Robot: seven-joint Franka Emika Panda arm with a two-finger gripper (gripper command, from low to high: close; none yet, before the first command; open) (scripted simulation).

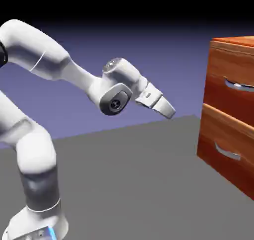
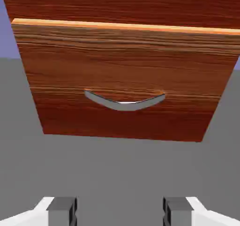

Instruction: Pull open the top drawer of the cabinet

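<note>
The cabinet [image 1: 229,44] stands at the exterior view's right, glossy reddish-brown wood. Its top drawer [image 1: 219,96] is flush with the front and carries a curved silver handle [image 1: 239,85]. My gripper [image 1: 168,112] hangs in the air well to the left of the cabinet, tilted down toward it and touching nothing. In the hand view the gripper [image 2: 120,212] is open, its grey fingertips [image 2: 62,210] wide apart with only table between them. That view shows just a bottom strip of the top drawer [image 2: 122,3]; its handle is out of that view.
The lower drawer [image 1: 222,134] with its own silver handle [image 1: 228,153] sits below the top one. It fills the upper middle of the hand view, drawer front [image 2: 122,56] and handle [image 2: 124,102]. The grey table [image 1: 129,184] lies between the arm's base and the cabinet.
</note>
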